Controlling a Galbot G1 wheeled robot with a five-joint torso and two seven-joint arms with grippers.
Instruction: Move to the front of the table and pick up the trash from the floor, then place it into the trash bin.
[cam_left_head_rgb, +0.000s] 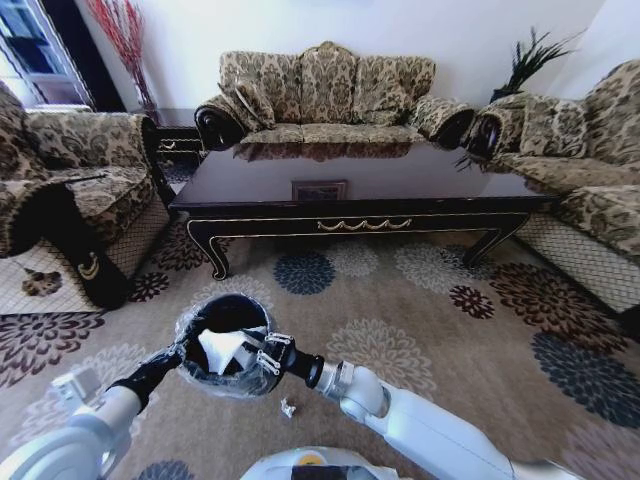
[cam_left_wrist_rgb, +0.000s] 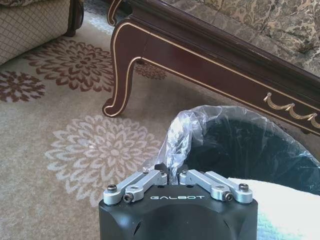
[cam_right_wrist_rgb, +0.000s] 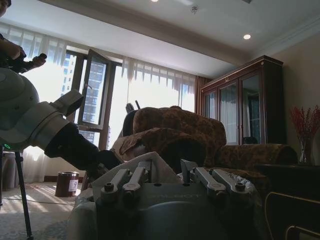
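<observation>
We find the trash bin (cam_left_head_rgb: 225, 345) standing on the patterned carpet (cam_left_head_rgb: 420, 330), near the robot and on the near side of the worktop (cam_left_head_rgb: 360, 190), toward its left end. The bin is black, round, and lined with a clear plastic bag (cam_left_wrist_rgb: 182, 131) folded over the rim. The left claw (cam_left_wrist_rgb: 177, 176) sits at the bin's left rim; in the left wrist view its fingers are drawn together on a raised fold of the bag, so we record it as gripping the bag. The right claw (cam_left_head_rgb: 262, 352) reaches in from the right and is positioned over the bin's mouth. A white paper napkin (cam_left_head_rgb: 222, 348) lies within the bin opening, just beside the right claw's fingertips. In the right wrist view the right claw's 2 fingers (cam_right_wrist_rgb: 192, 172) stand apart with a gap between them, and the pale napkin (cam_right_wrist_rgb: 142, 167) rises between and behind them; whether they touch it we cannot tell, so we record this claw as open. 1 small crumpled white scrap (cam_left_head_rgb: 288, 408) lies on the carpet just to the near right of the bin, under the right forearm, apart from the bin wall. The worktop's front shows gold scroll trim (cam_left_head_rgb: 365, 225) and a curved leg (cam_left_wrist_rgb: 120, 80) stands on the carpet, near the bin. A sofa (cam_left_head_rgb: 330, 95) stands beyond the worktop's far side.
</observation>
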